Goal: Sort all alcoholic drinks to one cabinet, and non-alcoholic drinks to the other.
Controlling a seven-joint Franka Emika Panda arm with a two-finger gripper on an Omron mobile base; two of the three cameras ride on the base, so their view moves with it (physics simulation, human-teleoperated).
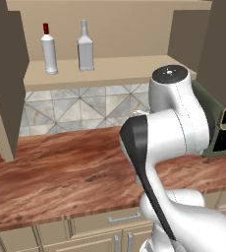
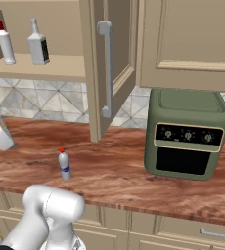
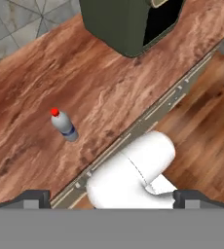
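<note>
we find the small clear bottle [image 2: 63,165] with red cap and blue label standing upright on the wooden counter [image 2: 134,171], toward its front edge, well apart from the green oven [image 2: 187,134] at the back right; the gripper [image 3: 109,199] looks down on it from high up, fingers spread wide, nothing between them; the slender white bottle [image 1: 48,49] and the squarish clear-grey bottle [image 1: 85,47] stand side by side on the open cabinet's shelf [image 1: 110,69]; we judge the small bottle light, stiff and smooth, likely to tip if nudged; we would take it across the body just under the shoulder, clear of the cap; the narrow base calls for a level, centred squeeze.
</note>
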